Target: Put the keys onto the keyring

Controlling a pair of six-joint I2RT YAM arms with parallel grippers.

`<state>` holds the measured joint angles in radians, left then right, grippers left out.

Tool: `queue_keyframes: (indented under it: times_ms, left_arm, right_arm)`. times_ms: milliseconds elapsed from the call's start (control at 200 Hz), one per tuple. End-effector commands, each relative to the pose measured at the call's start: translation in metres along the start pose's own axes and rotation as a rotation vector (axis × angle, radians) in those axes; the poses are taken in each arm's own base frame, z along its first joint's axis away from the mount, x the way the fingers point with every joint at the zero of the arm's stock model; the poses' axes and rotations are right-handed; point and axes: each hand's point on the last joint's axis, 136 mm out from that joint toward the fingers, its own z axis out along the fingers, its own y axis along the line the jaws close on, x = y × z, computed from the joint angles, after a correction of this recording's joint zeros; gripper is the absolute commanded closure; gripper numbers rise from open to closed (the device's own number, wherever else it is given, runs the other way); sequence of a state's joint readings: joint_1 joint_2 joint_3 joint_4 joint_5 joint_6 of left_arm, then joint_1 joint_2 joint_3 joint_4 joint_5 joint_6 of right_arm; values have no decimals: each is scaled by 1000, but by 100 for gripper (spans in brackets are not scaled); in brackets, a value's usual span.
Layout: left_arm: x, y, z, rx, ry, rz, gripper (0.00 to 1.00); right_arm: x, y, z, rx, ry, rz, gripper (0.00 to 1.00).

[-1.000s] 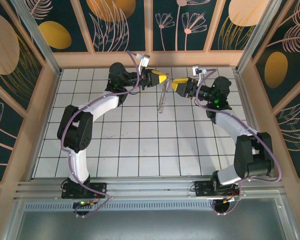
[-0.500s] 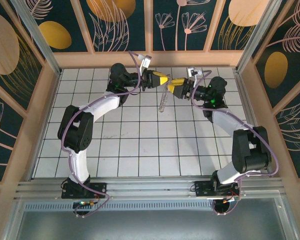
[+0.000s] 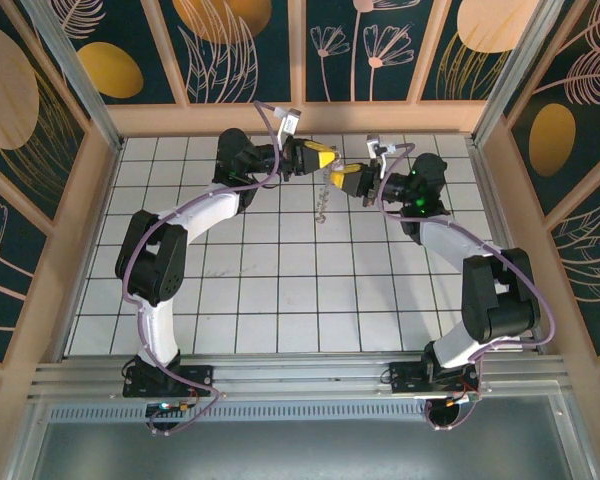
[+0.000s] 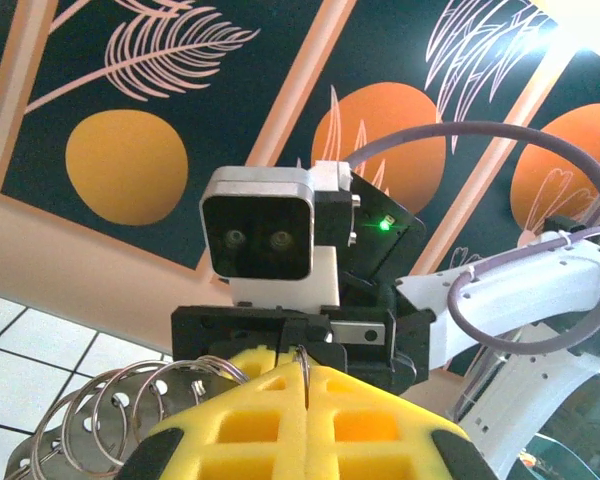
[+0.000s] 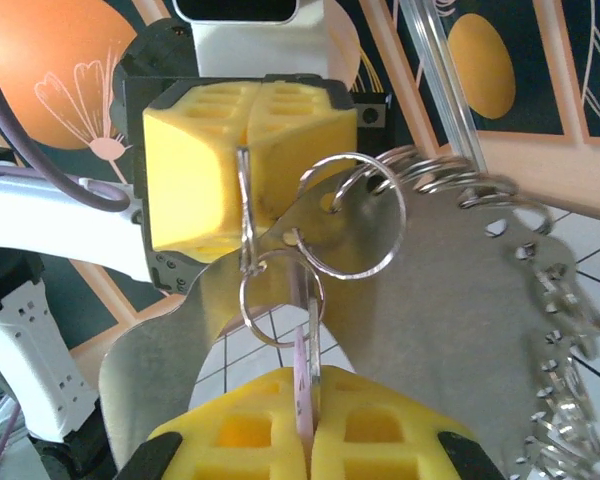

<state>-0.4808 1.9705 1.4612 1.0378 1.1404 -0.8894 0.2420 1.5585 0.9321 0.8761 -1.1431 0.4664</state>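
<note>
Two arms face each other above the far middle of a white tiled floor [image 3: 280, 290] with dark grout, boxed in by pale wooden framing and dark teal wall panels [image 3: 440, 50] painted with orange discs and pink leaf outlines. The left gripper [image 3: 328, 158], its waffle-cut yellow foam pads pressed together, pinches a thin wire keyring [image 5: 244, 205] edge-on beside a shiny steel plate [image 5: 450, 300] whose perforated rim carries many split rings. The right gripper [image 5: 305, 405] is clamped on the slim pale pink key [image 5: 302, 380], just under the keyring.

Yellow pads [image 5: 210, 160]; lilac-pink key [image 5: 301, 392]; silver plate [image 5: 450, 300]; white grid floor [image 3: 280, 290].
</note>
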Motion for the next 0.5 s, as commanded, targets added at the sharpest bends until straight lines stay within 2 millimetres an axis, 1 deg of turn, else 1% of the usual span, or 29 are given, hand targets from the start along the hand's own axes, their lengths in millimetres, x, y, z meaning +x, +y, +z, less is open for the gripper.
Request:
queue_keyframes:
  times_ms: [0,145,210,315,496]
  left_arm:
    - [-20,-23,1,18,-56,92,100]
    - [-18,-21,-1,4,-67,87,100]
    - [-17,-22,-1,2,-71,84,100]
    - [-15,-22,-1,-1,-75,83,100]
    - [-16,-25,-3,-3,-82,92,100]
  right_arm:
    - [-1,18,10,-27,9,-52,100]
    - [3,16,31,-16,22,-38,100]
    - [4,13,36,-7,21,-28,100]
    - [2,7,35,17,4,-16,100]
    - [2,1,24,65,-26,-1,100]
